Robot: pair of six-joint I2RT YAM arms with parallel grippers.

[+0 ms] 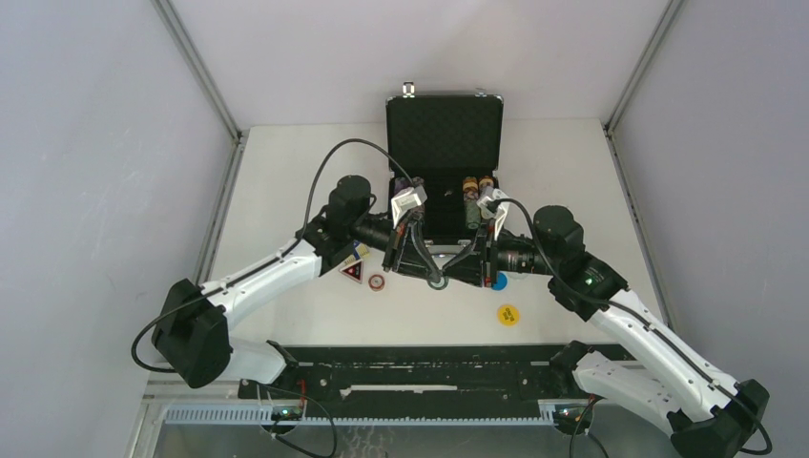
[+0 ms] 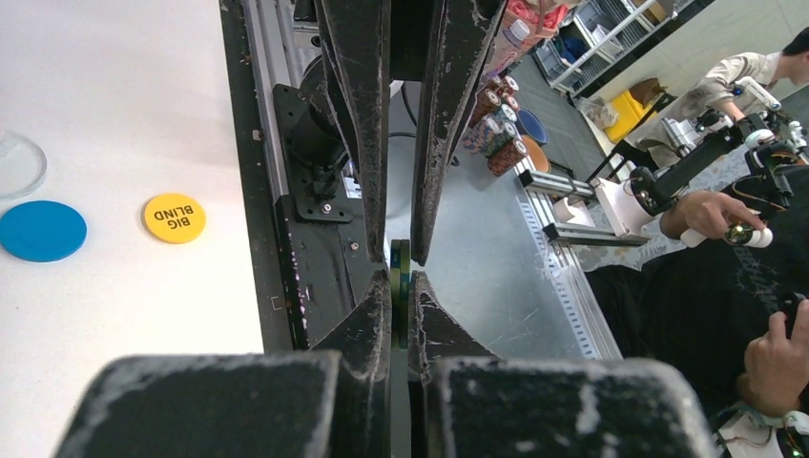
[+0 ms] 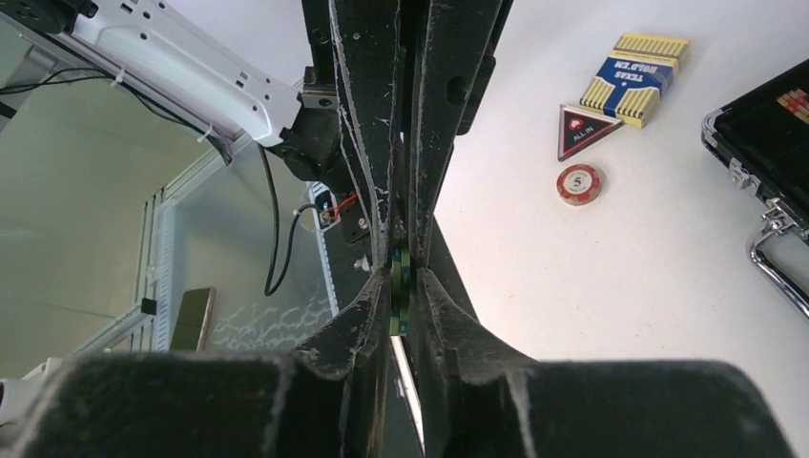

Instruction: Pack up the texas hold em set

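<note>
The black briefcase (image 1: 445, 134) stands open at the back, with chip rows (image 1: 477, 186) in its tray; its handle shows in the right wrist view (image 3: 775, 250). My left gripper (image 1: 431, 276) and right gripper (image 1: 448, 278) meet tip to tip in front of the case. Only the left one is shut on one green poker chip (image 2: 400, 286), which also shows edge-on in the right wrist view (image 3: 401, 286). The card deck (image 3: 637, 78), red triangular token (image 3: 587, 127) and a red chip (image 3: 578, 183) lie on the table under my left arm.
A blue round token (image 2: 40, 230) and a yellow "BIG BLIND" token (image 2: 174, 217) lie on the white table near the right arm. A clear disc (image 2: 14, 162) lies beside the blue token. The black rail (image 1: 420, 382) runs along the near edge.
</note>
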